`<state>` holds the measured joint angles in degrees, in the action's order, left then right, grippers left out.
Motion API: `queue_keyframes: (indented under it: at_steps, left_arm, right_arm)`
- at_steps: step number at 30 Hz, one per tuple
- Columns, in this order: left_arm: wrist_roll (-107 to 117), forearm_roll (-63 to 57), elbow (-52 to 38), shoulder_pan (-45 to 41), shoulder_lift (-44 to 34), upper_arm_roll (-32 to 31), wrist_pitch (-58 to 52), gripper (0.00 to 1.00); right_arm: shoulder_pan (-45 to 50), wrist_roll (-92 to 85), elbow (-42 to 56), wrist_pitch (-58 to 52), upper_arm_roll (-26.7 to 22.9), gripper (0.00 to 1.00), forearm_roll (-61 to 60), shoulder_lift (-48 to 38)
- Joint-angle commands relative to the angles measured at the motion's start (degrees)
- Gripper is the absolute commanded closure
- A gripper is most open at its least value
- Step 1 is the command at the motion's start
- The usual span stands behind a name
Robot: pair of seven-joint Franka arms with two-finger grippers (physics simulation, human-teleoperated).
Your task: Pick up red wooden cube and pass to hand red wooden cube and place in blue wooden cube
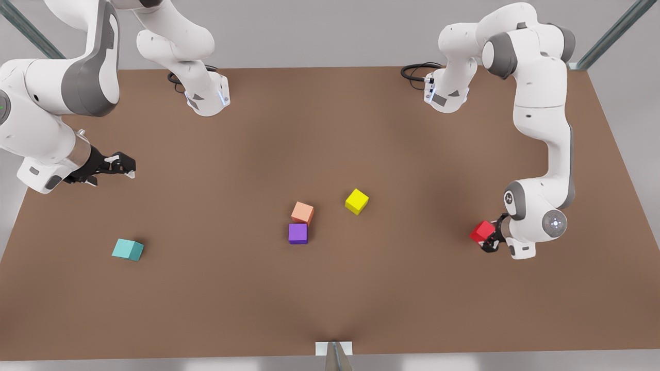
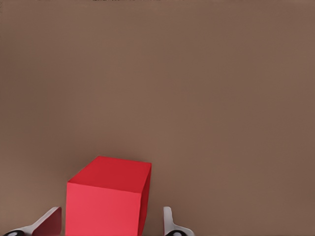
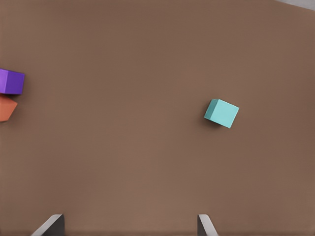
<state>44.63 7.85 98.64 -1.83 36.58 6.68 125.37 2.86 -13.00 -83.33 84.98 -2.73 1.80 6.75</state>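
- Your left gripper (image 1: 487,238) sits near the bench (image 1: 330,299) edge on the front view's right. Its fingers (image 2: 168,221) flank the red cube (image 1: 482,231) on both sides; you cannot tell if they press it.
- Your right gripper (image 1: 124,166) waits above the opposite edge, fingers (image 3: 205,225) spread wide, holding nothing.
- Blue cube (image 1: 128,249) lies on the bench near that edge, well apart from the red cube.
- Purple cube (image 1: 298,233) touches the orange cube (image 1: 302,212) mid-bench.

Bare table (image 1: 206,288) rings the blue wooden cube (image 1: 128,250); purple cube (image 1: 298,233) sits well apart.
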Motion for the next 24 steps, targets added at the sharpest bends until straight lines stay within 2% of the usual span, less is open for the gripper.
queue_keyframes:
  at_steps: [1,17,18,19,20,21,22,24]
  left_arm:
    - [11.54,-0.12,0.15,0.07,0.07,0.0,2.34,0.0]
    - [0.9,-0.29,0.5,0.42,3.5,0.0,5.85,0.0]
    - [0.9,-0.29,0.5,0.42,3.5,0.0,6.12,0.12]
    - [0.9,-0.29,0.5,0.42,3.5,0.0,6.12,0.32]
    - [0.99,-0.21,0.5,0.42,3.5,0.0,6.03,0.43]
    - [0.99,-0.2,0.5,0.42,3.41,0.0,6.03,0.44]
    - [0.99,-0.2,0.5,0.6,3.06,0.0,5.94,0.49]
    - [1.34,0.32,0.15,0.6,0.95,-1.58,5.41,0.5]
  right_arm:
    - [-0.05,-0.62,0.01,-0.07,0.01,0.0,-0.04,0.02]
    - [-0.05,-0.71,-0.52,0.01,0.01,0.0,-0.13,0.02]
    - [-0.05,-0.71,-0.52,0.01,0.0,0.0,-0.39,0.1]
    - [-0.05,-0.71,-0.52,0.01,-0.08,0.0,-0.39,0.02]
    - [-0.05,-0.71,-0.78,0.01,0.01,0.0,-0.39,0.02]
    - [-0.05,-0.71,-0.87,0.1,0.01,0.0,-0.48,0.02]
    - [-0.05,-0.71,-0.87,0.1,0.01,0.0,-0.48,0.02]
    - [-0.05,-0.71,-0.87,0.1,-0.08,0.0,-0.48,0.02]
